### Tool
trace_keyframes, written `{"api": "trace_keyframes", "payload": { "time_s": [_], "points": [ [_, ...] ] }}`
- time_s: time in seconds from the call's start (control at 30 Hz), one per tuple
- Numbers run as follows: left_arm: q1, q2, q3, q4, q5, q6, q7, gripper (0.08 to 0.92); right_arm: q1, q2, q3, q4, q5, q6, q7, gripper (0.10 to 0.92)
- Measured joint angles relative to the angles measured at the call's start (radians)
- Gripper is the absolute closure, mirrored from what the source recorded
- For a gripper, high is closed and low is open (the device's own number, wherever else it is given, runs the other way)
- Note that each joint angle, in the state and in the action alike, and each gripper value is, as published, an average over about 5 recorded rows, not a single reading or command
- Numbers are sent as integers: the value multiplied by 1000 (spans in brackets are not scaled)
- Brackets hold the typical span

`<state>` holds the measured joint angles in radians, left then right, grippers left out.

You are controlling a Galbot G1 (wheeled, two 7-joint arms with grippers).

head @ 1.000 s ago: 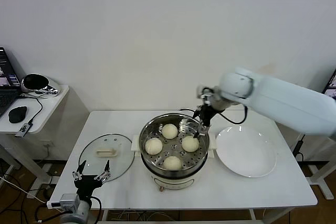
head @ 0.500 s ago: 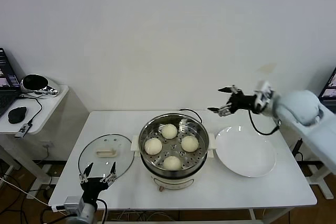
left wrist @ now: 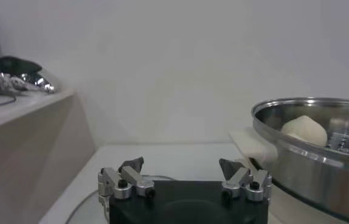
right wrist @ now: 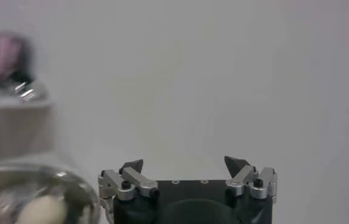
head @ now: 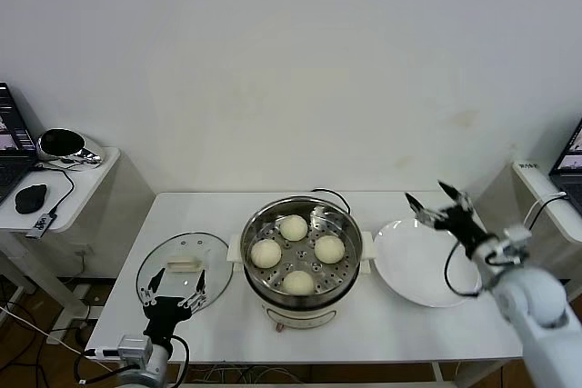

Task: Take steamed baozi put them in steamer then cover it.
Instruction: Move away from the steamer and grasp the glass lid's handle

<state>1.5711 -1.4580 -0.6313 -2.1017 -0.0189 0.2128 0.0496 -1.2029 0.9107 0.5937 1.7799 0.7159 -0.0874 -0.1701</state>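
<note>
The right gripper (head: 440, 205), wide open and empty, has withdrawn from the shiny round steel steamer (head: 301, 241) to the right edge; the four cream-white baozi (head: 265, 253) lie inside. The left gripper (head: 173, 284), open and empty, now hovers at the clear glass cover (head: 185, 265), lower left, so covering comes next.

white rounded right arm (head: 544, 308), black cable, black grippers, silver finger brackets

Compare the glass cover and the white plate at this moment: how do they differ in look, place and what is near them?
The cover is clear glass with a metal rim and a cream handle; the plate is plain opaque white, with no handle. The cover lies on the robot's left of the steamer, the plate on its right. The open left gripper is at the cover's near edge; the open right gripper is above the plate's far edge. Both are round, flat on the table and hold nothing.
</note>
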Motion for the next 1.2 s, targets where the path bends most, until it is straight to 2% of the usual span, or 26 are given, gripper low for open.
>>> {"api": "trace_keyframes", "payload": {
  "time_s": [0.27, 0.53, 0.7, 0.83, 1.2],
  "points": [
    [-25, 50, -2, 81, 299, -125, -46, 177, -147, 164, 122, 2, 18, 66, 78, 203],
    [-67, 158, 63, 262, 794, -264, -254, 177, -233, 247, 162, 43, 19, 83, 114, 203],
    [-103, 217, 103, 372, 1001, -254, -338, 177, -271, 284, 173, 69, 7, 87, 121, 203],
    [-139, 250, 123, 442, 1109, -218, -370, 177, -288, 308, 174, 89, -8, 90, 125, 203],
    [-226, 285, 165, 532, 1245, -111, -340, 177, -302, 349, 171, 117, -48, 91, 134, 203]
  ]
}}
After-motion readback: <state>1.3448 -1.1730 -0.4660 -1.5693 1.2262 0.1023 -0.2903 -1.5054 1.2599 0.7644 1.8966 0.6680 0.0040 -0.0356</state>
